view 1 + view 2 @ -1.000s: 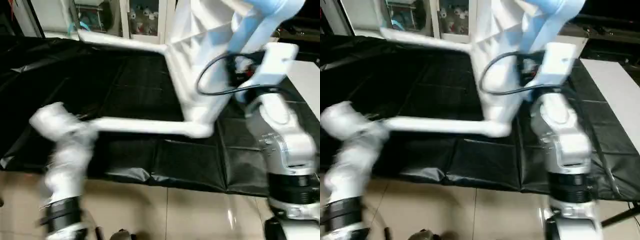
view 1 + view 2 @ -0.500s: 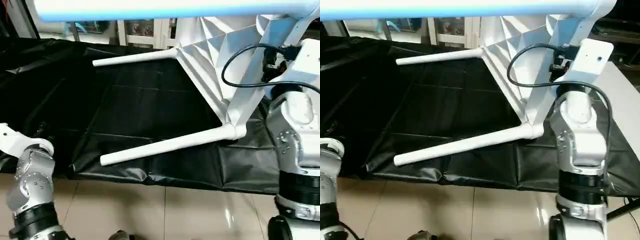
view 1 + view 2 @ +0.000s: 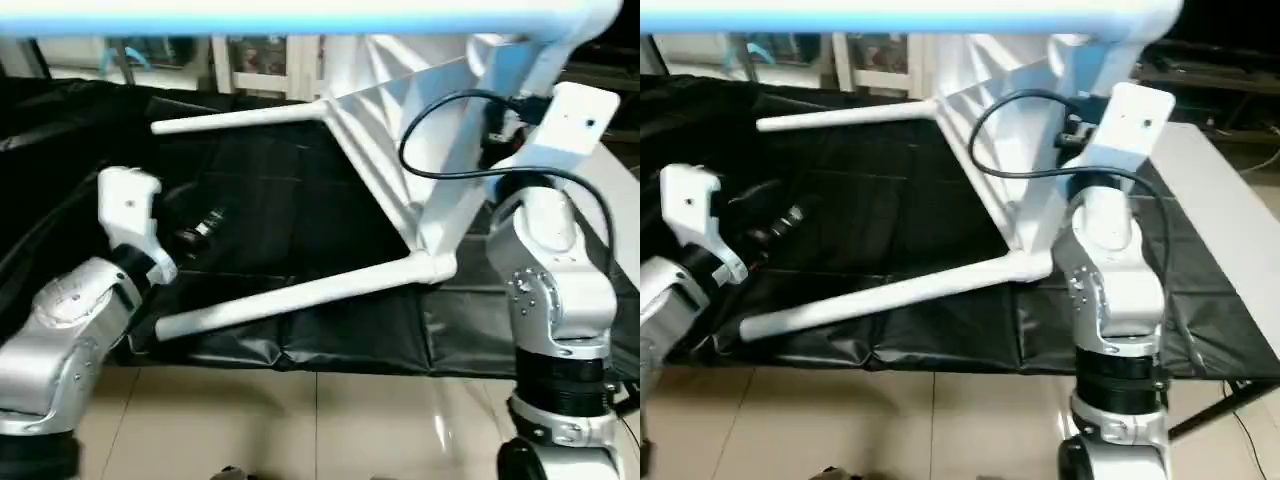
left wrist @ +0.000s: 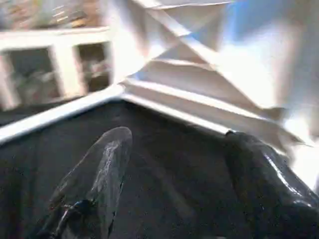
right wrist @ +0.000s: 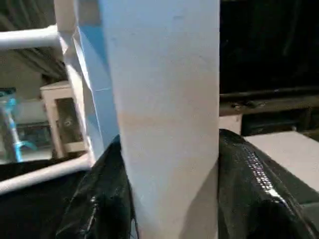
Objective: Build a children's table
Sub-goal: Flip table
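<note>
The children's table lies on its side on the black-draped work table, its ribbed underside (image 3: 395,130) facing me. A far leg (image 3: 240,115) and a near leg (image 3: 300,292) point to my left, and another leg (image 3: 300,15) crosses the top of the view. My right gripper (image 5: 169,199) is shut on the white tabletop's edge (image 5: 164,99), with a black finger (image 5: 254,189) on each side of it. My left gripper (image 4: 174,189) hangs open over the black cloth, between the far and near legs and short of the underside (image 4: 199,74), with nothing between its fingers (image 4: 94,179).
The work table's front edge (image 3: 300,360) runs across below the near leg, with tiled floor (image 3: 300,430) beneath it. A black cable (image 3: 420,150) loops from my right wrist. A white surface (image 3: 1225,200) lies at the right. Shelves (image 3: 260,75) stand at the back.
My left arm has risen over the table's front edge, its gripper now higher above the cloth. The right gripper stays on the tabletop's edge.
</note>
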You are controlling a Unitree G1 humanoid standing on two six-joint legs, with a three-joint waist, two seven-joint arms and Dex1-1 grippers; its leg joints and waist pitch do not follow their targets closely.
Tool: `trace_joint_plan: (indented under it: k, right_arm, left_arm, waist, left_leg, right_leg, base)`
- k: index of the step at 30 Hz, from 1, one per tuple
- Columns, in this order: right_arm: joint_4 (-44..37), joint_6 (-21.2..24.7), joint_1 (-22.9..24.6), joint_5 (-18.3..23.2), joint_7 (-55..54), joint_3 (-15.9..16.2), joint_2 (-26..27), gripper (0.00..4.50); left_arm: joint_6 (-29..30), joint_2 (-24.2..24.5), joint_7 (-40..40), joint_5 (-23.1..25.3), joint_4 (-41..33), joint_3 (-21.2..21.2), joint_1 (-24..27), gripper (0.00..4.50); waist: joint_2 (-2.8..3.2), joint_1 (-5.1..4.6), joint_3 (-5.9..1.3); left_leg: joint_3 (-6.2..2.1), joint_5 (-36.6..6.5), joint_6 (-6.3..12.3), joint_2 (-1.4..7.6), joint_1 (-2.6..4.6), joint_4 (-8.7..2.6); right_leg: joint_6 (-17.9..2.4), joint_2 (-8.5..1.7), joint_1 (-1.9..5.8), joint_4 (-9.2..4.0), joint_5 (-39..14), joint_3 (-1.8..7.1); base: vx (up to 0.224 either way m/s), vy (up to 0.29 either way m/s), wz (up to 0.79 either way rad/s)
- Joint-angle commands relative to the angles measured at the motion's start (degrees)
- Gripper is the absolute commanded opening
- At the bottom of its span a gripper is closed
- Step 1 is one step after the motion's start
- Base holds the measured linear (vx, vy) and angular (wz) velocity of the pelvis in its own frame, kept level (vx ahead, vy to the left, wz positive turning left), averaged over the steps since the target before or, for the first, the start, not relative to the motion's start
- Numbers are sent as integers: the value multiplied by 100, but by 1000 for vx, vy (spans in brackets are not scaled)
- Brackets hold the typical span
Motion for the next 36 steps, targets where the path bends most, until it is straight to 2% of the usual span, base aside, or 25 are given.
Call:
trace_joint_plan:
  k: [1,4,8,9,11,13,14,15,16,17,18,19,22,28,30,31,35,36]
  right_arm:
    - [262,138,-81,70,42,-1,52,254]
    - [330,88,-57,107,140,-55,23,269]
    - [348,73,-12,134,183,-170,-29,306]
    - [355,117,-2,312,391,-247,-40,325]
    - [350,194,-2,425,554,-241,-62,343]
    - [198,453,103,829,1393,-42,-308,359]
    - [108,484,189,941,1738,58,-457,359]
    - [99,483,199,953,1771,64,-472,370]
    - [-40,429,383,1149,2300,68,-760,370]
    - [-40,429,383,1149,2300,68,-760,370]
    - [-56,419,407,1175,2380,52,-807,370]
    - [-58,379,469,1207,2604,-39,-1003,370]
    - [-103,373,509,1320,2905,-146,-1185,370]
    - [-387,362,706,2033,4193,-377,-1794,370]
    - [-417,342,779,2066,4352,-418,-1911,370]
    - [-467,320,891,2106,4600,-440,-2078,370]
    - [-604,362,1090,2276,4974,-517,-2308,370]
    - [-668,380,1179,2333,5113,-537,-2401,370]
  left_arm:
    - [349,194,-384,-109,-370,-207,-88,331]
    - [602,423,-599,-121,-563,-394,112,331]
    - [655,470,-647,-52,-581,-599,329,331]
    - [627,468,-686,25,-556,-741,401,331]
    - [609,436,-682,48,-522,-766,400,331]
    - [514,358,-755,200,-337,-933,386,331]
    - [518,310,-771,249,-251,-1002,361,331]
    - [519,308,-776,256,-243,-1013,357,331]
    - [541,256,-900,361,-56,-1274,299,331]
    - [541,256,-900,361,-56,-1274,299,331]
    - [544,241,-932,378,-20,-1319,291,331]
    - [567,193,-1076,405,140,-1537,278,331]
    - [559,139,-1196,430,304,-1709,273,331]
    - [135,-223,-933,1048,1383,-1880,45,331]
    - [-70,-229,-755,1301,1679,-1923,-14,331]
    - [-260,-244,-536,1495,1956,-1881,-78,331]
    - [-335,-181,-443,1602,2142,-1750,-103,331]
    - [-314,-117,-481,1623,2161,-1733,-86,331]
  waist:
    - [97,4,-327]
    - [108,5,-325]
    - [101,2,-331]
    - [117,-4,-339]
    - [117,11,-343]
    - [128,6,-333]
    - [150,17,-331]
    - [140,18,-320]
    - [139,17,-331]
    - [126,34,-335]
    - [123,20,-340]
    - [129,1,-342]
    - [126,11,-344]
    - [120,39,-355]
    - [108,34,-355]
    - [103,33,-351]
    - [113,54,-338]
    - [104,58,-344]
  left_leg:
    - [-111,-1527,-779,241,219,-526]
    - [-118,-1626,-810,238,215,-531]
    - [-111,-1551,-804,234,204,-529]
    - [-109,-1593,-785,235,213,-524]
    - [-107,-1524,-780,239,219,-523]
    - [-122,-1673,-741,238,220,-530]
    - [-122,-1713,-731,239,221,-528]
    - [-120,-1746,-721,245,218,-533]
    - [-126,-1728,-694,238,206,-531]
    - [-123,-1690,-661,256,220,-519]
    - [-128,-1612,-644,246,193,-521]
    - [-142,-1492,-629,240,150,-531]
    - [-121,-1541,-562,241,193,-507]
    - [-118,-1352,-340,261,186,-484]
    - [-126,-1278,-264,259,158,-483]
    - [-123,-1332,-219,269,181,-476]
    - [-122,-1427,-200,280,204,-476]
    - [-129,-1448,-185,287,200,-480]
  right_leg:
    - [-482,-350,77,-420,-1047,259]
    - [-485,-353,73,-427,-1174,260]
    - [-482,-342,81,-430,-1049,268]
    - [-478,-334,80,-429,-1000,272]
    - [-502,-330,74,-424,-909,269]
    - [-502,-314,105,-440,-940,265]
    - [-501,-325,110,-446,-954,270]
    - [-495,-331,110,-464,-996,276]
    - [-531,-345,126,-467,-1050,277]
    - [-557,-366,127,-475,-1036,288]
    - [-608,-366,144,-463,-980,286]
    - [-690,-365,185,-458,-950,265]
    - [-778,-369,156,-480,-1043,279]
    - [-904,-372,198,-497,-872,280]
    - [-945,-383,225,-495,-811,276]
    - [-997,-387,202,-513,-907,272]
    - [-1035,-400,180,-540,-1167,271]
    - [-1044,-403,195,-535,-1187,268]
  base:
    - [0,0,0]
    - [0,0,0]
    - [0,0,0]
    - [0,0,0]
    - [0,0,0]
    - [0,0,0]
    - [0,0,0]
    - [0,0,0]
    - [0,0,0]
    - [0,0,0]
    - [0,0,0]
    - [0,0,0]
    - [0,0,0]
    - [0,0,0]
    - [0,0,0]
    - [0,0,0]
    - [0,0,0]
    - [0,0,0]
